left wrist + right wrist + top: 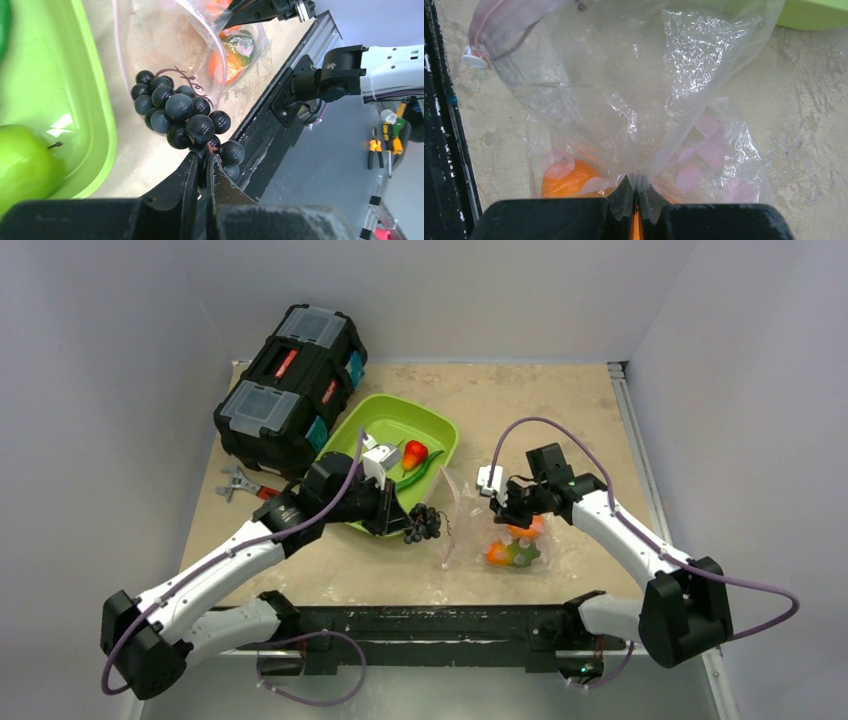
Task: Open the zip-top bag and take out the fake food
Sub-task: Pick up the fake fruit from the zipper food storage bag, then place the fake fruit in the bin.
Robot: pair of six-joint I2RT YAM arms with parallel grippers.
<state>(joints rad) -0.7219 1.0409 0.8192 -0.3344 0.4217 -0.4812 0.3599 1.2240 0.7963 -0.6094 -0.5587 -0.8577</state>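
Observation:
The clear zip-top bag [462,525] lies right of the green tray [443,429] with its mouth open toward the tray. My right gripper [505,512] is shut on a pinch of the bag's plastic [634,90], holding it up. An orange fruit [566,180] and a mango [505,554] remain inside. My left gripper [207,157] is shut on a bunch of dark grapes [180,112], held just outside the bag's mouth by the tray's near edge. A red pepper [414,454], a green pod [420,476] and a lime-green ball [22,160] lie in the tray.
A black toolbox [290,375] stands at the back left, touching the tray. A red-handled wrench [240,485] lies in front of it. The black mounting rail [430,620] runs along the table's near edge, close to the bag.

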